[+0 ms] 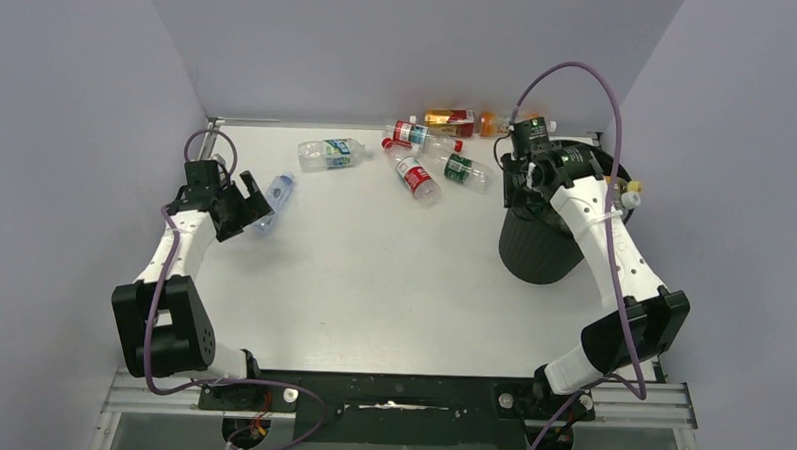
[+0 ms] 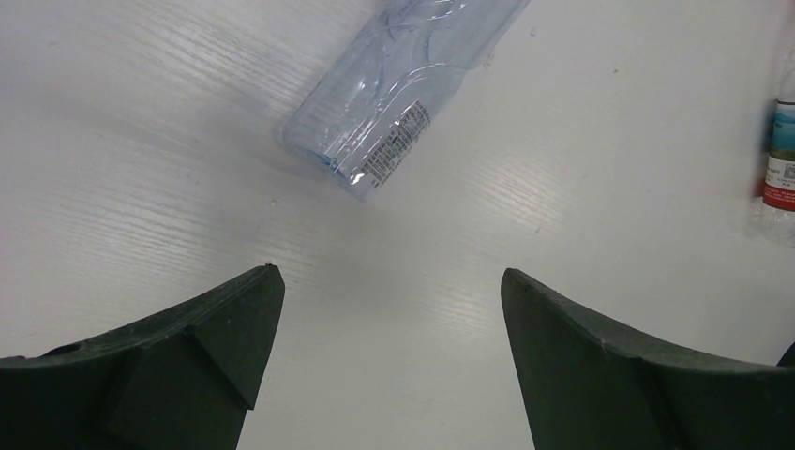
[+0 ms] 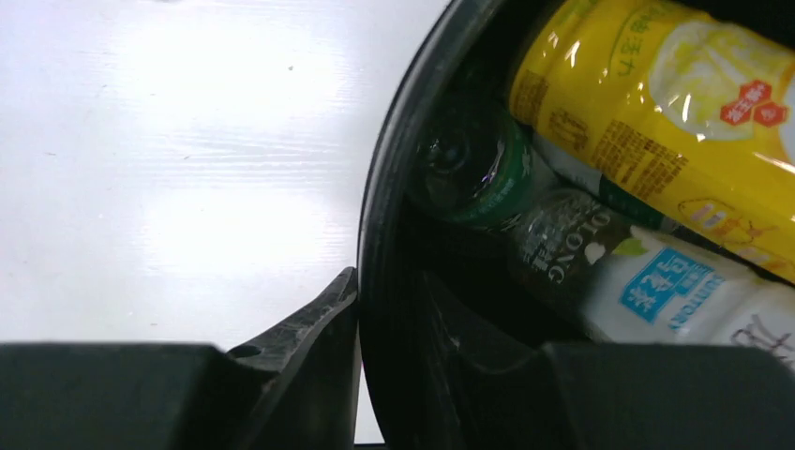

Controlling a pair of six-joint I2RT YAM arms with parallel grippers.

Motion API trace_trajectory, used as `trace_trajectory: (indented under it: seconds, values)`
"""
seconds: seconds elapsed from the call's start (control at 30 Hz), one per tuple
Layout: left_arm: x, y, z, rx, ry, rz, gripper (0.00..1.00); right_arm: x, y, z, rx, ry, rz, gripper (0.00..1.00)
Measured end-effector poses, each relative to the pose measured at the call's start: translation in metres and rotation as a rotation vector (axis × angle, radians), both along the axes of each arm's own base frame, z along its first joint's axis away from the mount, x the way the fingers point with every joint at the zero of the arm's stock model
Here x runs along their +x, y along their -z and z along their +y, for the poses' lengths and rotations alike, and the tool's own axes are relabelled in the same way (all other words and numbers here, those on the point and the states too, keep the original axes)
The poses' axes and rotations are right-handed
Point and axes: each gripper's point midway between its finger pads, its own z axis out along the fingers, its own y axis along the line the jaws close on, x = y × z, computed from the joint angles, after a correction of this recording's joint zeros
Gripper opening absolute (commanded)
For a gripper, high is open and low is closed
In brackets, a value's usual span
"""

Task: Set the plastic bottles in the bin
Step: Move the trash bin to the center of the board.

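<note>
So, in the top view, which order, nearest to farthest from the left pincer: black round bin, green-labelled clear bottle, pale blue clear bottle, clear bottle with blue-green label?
1. Pale blue clear plastic bottle, just beside the left pincer.
2. Clear plastic bottle with blue-green label, farther back.
3. Green-labelled clear plastic bottle, back, right of centre.
4. Black round bin, right side.

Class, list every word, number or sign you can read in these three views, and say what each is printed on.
"OLONG": dark bottle inside the bin, its start hidden.
Seemingly "SUNTORY": white-labelled bottle, beside blue-boxed Asian characters I cannot read.
Yellow bottle: Asian characters and fine print, unreadable.
Clear bottle: barcode label, too small.
Top view: labels on the loose bottles, too small.
</note>
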Motion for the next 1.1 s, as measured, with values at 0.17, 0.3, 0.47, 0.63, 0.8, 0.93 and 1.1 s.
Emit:
trace_trajectory:
  seconds: [0.17,0.3,0.47,0.63,0.8,0.93,1.1]
  values:
    - [0.000,0.000,0.000,0.000,-0.001,0.001,0.88,0.005,0.003,-0.018,-0.098,0.056,-0.015,0.24]
    - [0.000,0.000,0.000,0.000,-0.001,0.001,0.87,0.003,0.002,-0.034,-0.165,0.095,-0.008,0.23]
    - [0.006,0.001,0.003,0.008,-0.008,0.008,0.88,0.000,-0.005,-0.044,-0.215,0.109,0.003,0.21]
    - [0.015,0.004,0.006,0.014,-0.013,0.013,0.88,-0.002,-0.022,-0.053,-0.263,0.139,-0.025,0.25]
    - [0.018,0.014,0.007,0.010,-0.010,0.042,0.88,-0.002,-0.023,-0.058,-0.289,0.150,-0.031,0.74]
    - [0.024,0.029,0.005,-0.006,0.013,0.075,0.88,-0.004,-0.019,-0.060,-0.305,0.138,-0.011,0.95]
    - [0.026,0.048,0.004,-0.019,0.031,0.123,0.88,-0.002,-0.024,-0.067,-0.299,0.157,-0.021,0.97]
